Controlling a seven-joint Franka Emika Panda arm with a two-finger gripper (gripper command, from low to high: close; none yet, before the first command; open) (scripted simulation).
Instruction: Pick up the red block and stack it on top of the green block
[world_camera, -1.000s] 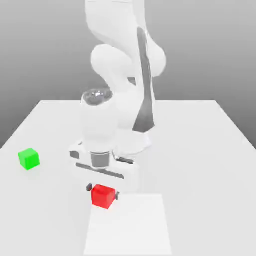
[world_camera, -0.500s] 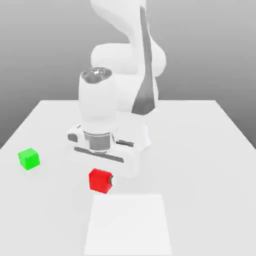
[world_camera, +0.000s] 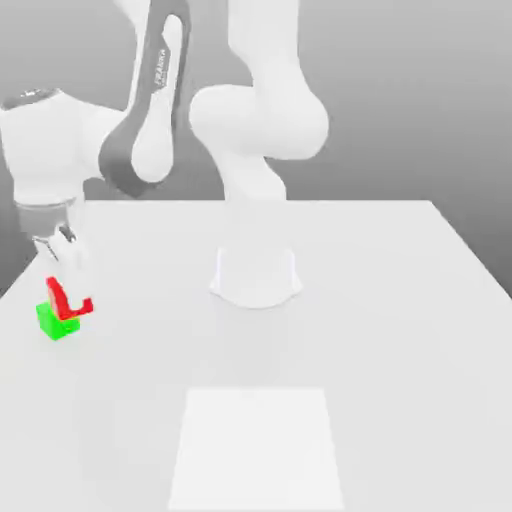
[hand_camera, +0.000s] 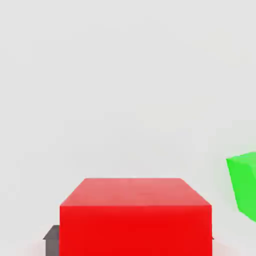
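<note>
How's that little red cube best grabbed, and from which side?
By two opposite flat side faces, coming from straight above. The red block is a plain cube with parallel sides that suit two fingers, and its top is free. That looks like the hold now: the gripper carries it from above, a dark finger against one side, near the green block.

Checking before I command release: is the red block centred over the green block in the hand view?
No: the green block sits off to one side of the red block, not beneath it.
</note>
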